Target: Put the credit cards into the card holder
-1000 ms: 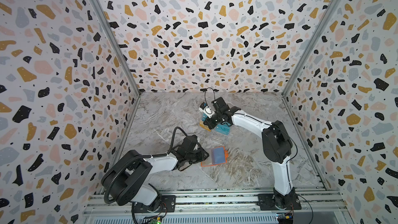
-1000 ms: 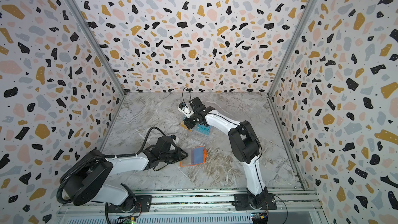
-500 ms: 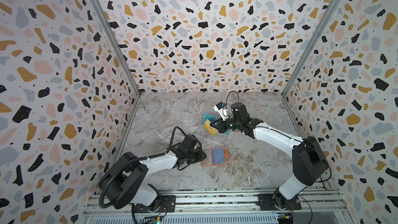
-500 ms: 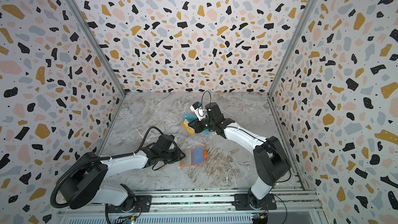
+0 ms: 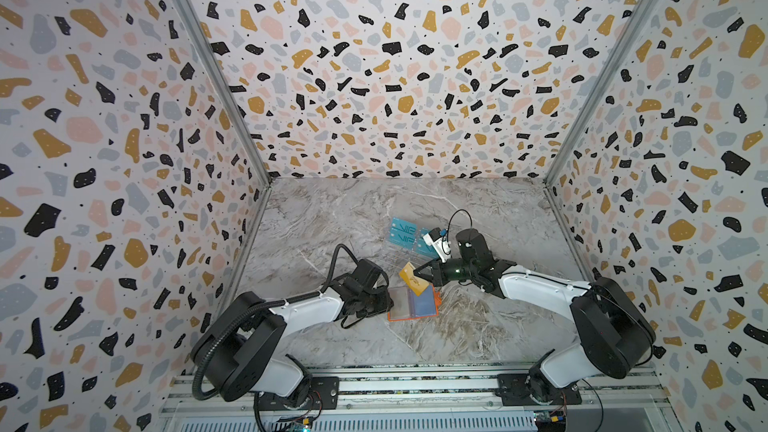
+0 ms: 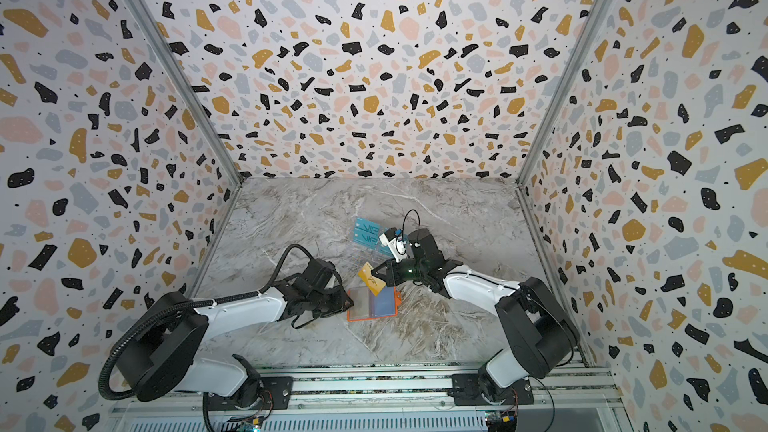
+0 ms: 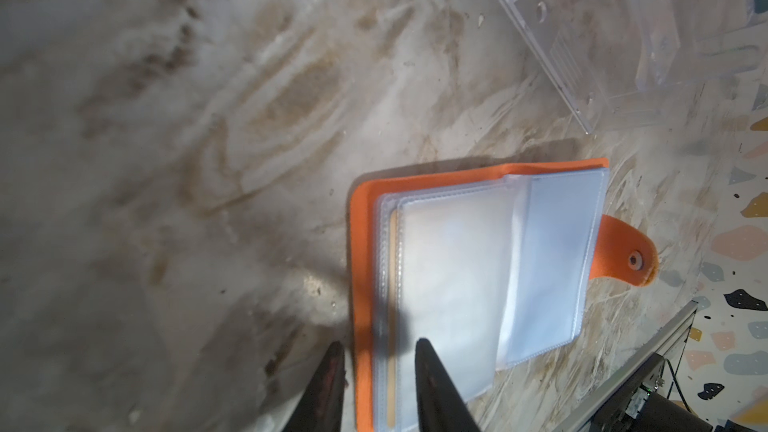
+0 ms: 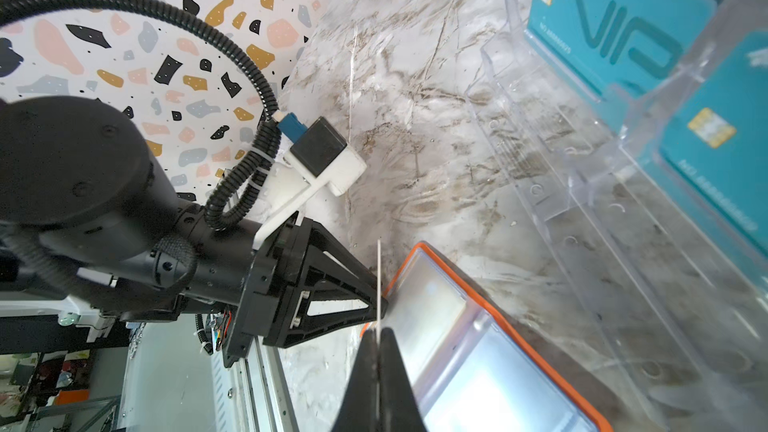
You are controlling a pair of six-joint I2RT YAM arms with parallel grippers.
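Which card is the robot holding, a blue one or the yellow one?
The gold card, pinched in the right gripper above the orange card holder. The teal VIP cards sit in the clear stand.

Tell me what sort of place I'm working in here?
Probably a lab test cell, not a real shop or home: terrazzo-print walls box in a marble-look table, and both arms are bolted to an aluminium rail at its front edge.
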